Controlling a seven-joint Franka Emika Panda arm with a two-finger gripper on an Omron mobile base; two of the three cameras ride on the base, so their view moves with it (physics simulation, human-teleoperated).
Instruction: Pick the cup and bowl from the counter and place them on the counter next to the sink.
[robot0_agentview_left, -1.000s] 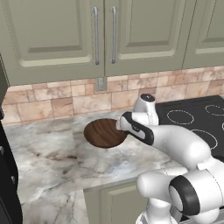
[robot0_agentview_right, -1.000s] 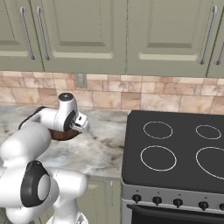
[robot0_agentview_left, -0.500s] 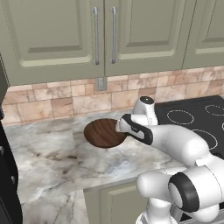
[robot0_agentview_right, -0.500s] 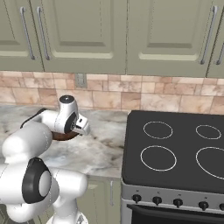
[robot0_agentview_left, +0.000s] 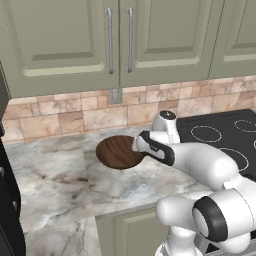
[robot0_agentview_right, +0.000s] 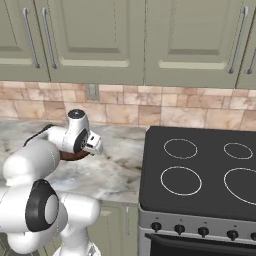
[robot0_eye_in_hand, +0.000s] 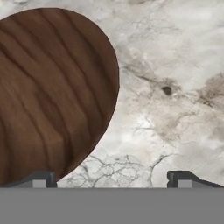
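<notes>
The dark brown wood-grain bowl (robot0_agentview_left: 117, 151) rests on the grey-white marbled counter (robot0_agentview_left: 60, 185), left of the stove. My gripper (robot0_agentview_left: 138, 146) hangs low over the bowl's right rim, pointing down. In the hand view the bowl (robot0_eye_in_hand: 48, 92) takes up the left side, and one of the two fingertips (robot0_eye_in_hand: 40, 178) lies over its edge while the other sits above bare counter (robot0_eye_in_hand: 175, 87). The gripper (robot0_eye_in_hand: 111, 178) is open with nothing between its fingers. In the right base view the arm hides most of the bowl (robot0_agentview_right: 70, 156). The cup and the sink are out of view.
The black stove top (robot0_agentview_left: 225, 140) adjoins the counter on the right, with its control knobs (robot0_agentview_right: 180, 229) on the front. A tiled backsplash and olive-green wall cabinets (robot0_agentview_left: 120, 40) rise behind. A dark tall object (robot0_agentview_left: 6, 200) stands at the left edge.
The hand has crept a little to the left and down, closer over the bowl's right rim. The bowl has not moved.
</notes>
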